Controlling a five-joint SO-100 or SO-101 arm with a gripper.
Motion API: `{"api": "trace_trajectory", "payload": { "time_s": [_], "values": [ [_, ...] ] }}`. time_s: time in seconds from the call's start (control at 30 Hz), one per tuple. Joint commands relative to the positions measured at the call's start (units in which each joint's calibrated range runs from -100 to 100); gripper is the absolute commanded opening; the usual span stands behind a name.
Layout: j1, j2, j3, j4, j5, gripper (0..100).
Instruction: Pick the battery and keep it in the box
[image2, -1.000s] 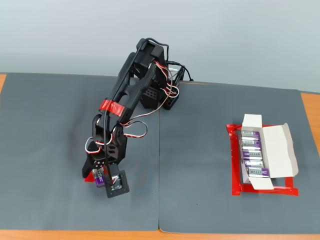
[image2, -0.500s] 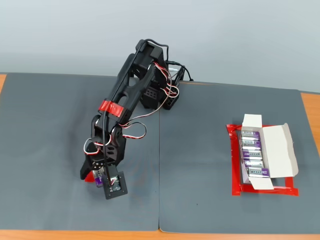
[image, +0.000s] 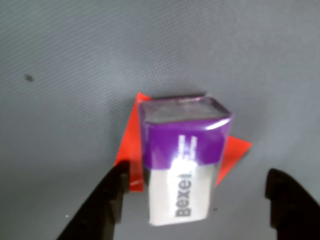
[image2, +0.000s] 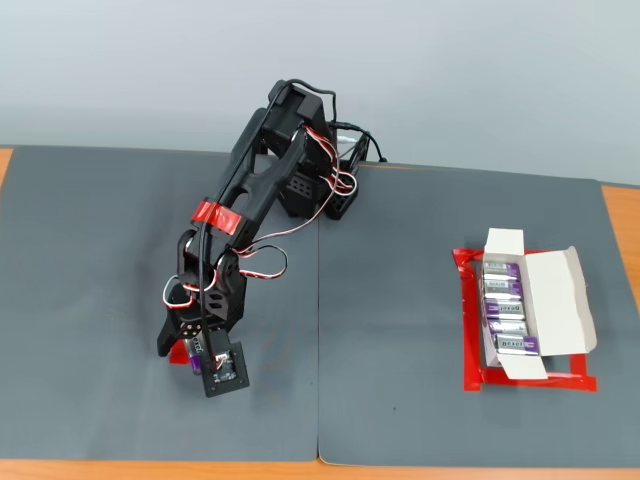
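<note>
The battery (image: 182, 160) lies on its side on a flat red tape patch (image: 131, 145), purple at one end with a silver-white label band at the other. My gripper (image: 200, 207) is open around it, one dark finger (image: 107, 200) to its left and one (image: 290, 200) to its right, both clear of it. In the fixed view the gripper (image2: 187, 350) is low over the left mat, and only a silver and purple sliver of the battery (image2: 189, 361) shows under it. The white box (image2: 558, 300) lies open at the right with several identical batteries (image2: 505, 310) in a row inside.
The box sits inside a red tape frame (image2: 470, 335). Two grey mats (image2: 400, 300) cover the table and meet at a seam in the middle. The arm's base (image2: 320, 190) stands at the back centre. Wood table edge (image2: 620, 210) shows at the right.
</note>
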Motion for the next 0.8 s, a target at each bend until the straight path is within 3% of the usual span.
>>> {"api": "trace_trajectory", "payload": {
  "time_s": [0.0,0.3,0.77],
  "values": [
    [0.14,-0.16,-1.63,-0.47,0.22,30],
    [-0.23,-0.16,-1.63,-0.47,0.06,12],
    [-0.16,-1.61,-2.26,0.48,-0.3,7]
  ]
}}
